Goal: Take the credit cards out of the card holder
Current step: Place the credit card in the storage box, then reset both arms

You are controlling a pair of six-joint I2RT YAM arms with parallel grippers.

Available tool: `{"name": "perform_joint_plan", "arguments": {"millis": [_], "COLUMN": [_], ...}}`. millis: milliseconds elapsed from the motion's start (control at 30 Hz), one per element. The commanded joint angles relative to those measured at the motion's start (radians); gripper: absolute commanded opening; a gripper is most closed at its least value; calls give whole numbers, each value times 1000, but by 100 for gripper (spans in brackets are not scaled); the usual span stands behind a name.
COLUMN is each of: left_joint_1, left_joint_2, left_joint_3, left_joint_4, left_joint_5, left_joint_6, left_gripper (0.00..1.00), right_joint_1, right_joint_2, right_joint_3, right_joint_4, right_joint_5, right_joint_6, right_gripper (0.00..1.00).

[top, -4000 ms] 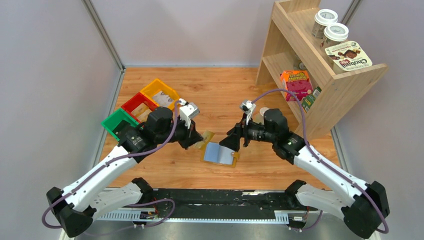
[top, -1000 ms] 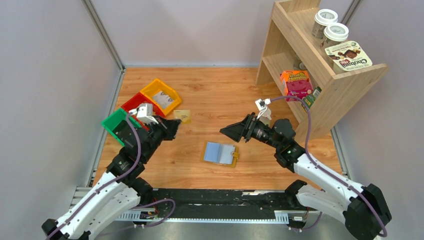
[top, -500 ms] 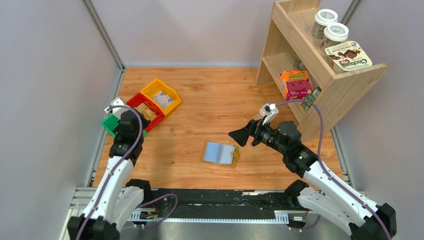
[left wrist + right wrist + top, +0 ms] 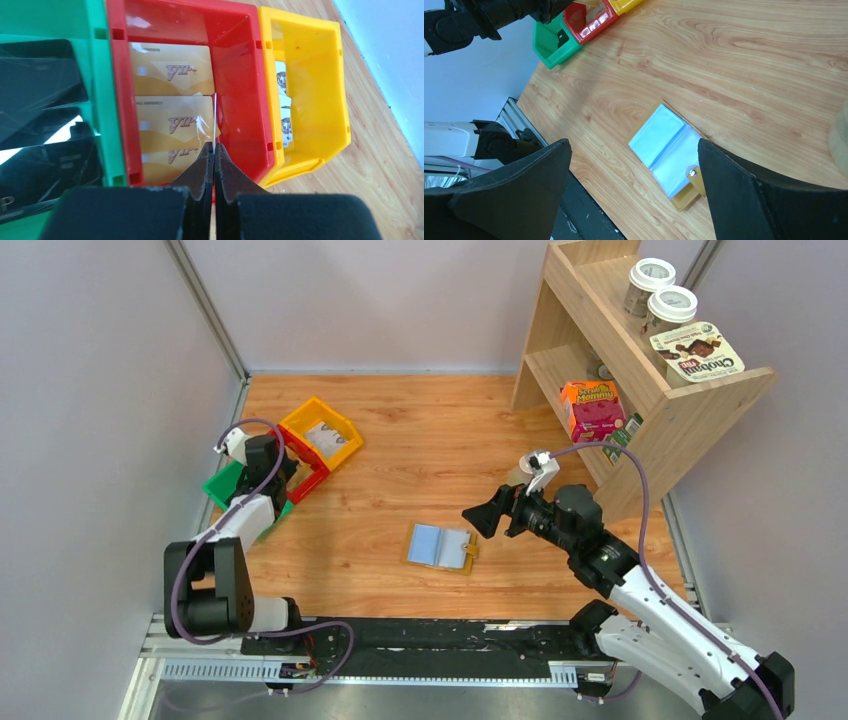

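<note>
Holder lies flat and open mid-table, bluish sleeves face-up inside, so easy to reach. Right hand hangs near it, spread wide and empty, probably lining up. Left hand is pinched shut on a thin card over the red bin.

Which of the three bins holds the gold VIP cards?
The red bin, the middle one. The green bin beside it holds black cards; the yellow bin holds pale printed cards.

Left gripper: jaws pressed shut, aimed downward. Left arm folded tight, elbow low behind gripper. Right gripper: jaws spread wide, tilted down. Right arm stretched out behind gripper, wrist raised.
</note>
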Motion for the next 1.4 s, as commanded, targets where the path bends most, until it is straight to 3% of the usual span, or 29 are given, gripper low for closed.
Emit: {"name": "perform_joint_plan", "arguments": {"millis": [0, 67, 200, 300, 433, 567, 700, 1000, 1367], "left_joint_1": [7, 8, 8, 8, 5, 7, 7, 7, 5], "left_joint_2": [89, 128, 134, 76, -27, -113, -217, -573, -831], "left_joint_3": [48, 57, 65, 83, 115, 177, 238, 254, 260], "left_joint_4": [130, 121, 69, -11, -110, -268, -420, -707, -1068], "left_joint_5": [70, 94, 96, 96, 125, 189, 267, 387, 511], "left_joint_6": [-81, -88, -78, -33, 23, 91, 174, 379, 356], "left_gripper": [1, 7, 36, 58, 75, 79, 79, 78, 78], "right_joint_1": [-3, -5, -3, -3, -3, 12, 70, 119, 136], "right_joint_2": [8, 28, 66, 126, 244, 382, 480, 640, 867], "right_joint_3": [44, 50, 81, 112, 151, 176, 202, 194, 394], "right_joint_4": [-8, -13, -43, -89, -158, -207, -275, -251, -191], "right_joint_5": [32, 37, 26, 8, -37, -109, -53, -25, 115], "right_joint_6": [-42, -45, -43, -45, -31, -11, 7, 66, -26], "right_gripper": [100, 100, 100, 100, 100, 100, 98, 76, 53]}}
